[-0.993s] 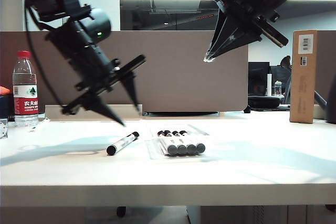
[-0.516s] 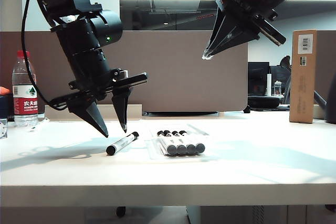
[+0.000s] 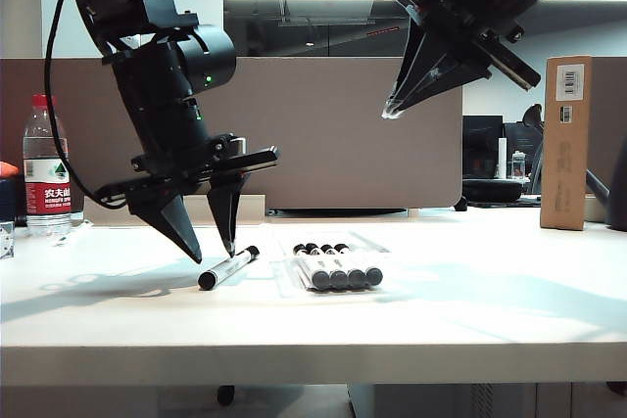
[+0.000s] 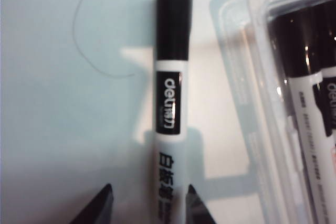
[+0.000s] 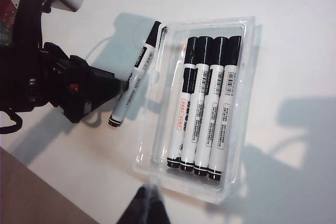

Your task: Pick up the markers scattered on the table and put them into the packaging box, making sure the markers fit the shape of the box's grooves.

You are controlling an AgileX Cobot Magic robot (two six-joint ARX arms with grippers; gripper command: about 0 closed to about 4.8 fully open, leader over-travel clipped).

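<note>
The left gripper (image 3: 209, 248) hovers with jaws parted, empty, astride the loose marker (image 3: 228, 267) lying just below on the table (image 3: 470, 310). Beside it, the packaging box (image 5: 239, 145) holds four markers (image 5: 205, 103). The right gripper (image 3: 392, 110) hangs high, fingers together, empty.

White table (image 3: 470, 320): marker (image 3: 228, 267), packaging box (image 3: 362, 241), bottle (image 3: 46, 168)

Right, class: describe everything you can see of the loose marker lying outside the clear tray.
The loose marker has a white barrel, black cap and end plug, and a black label with white print. It lies flat on the white table beside the clear packaging box, angled to it. The left tool hovers open, straddling its barrel, apparently not touching.
</note>
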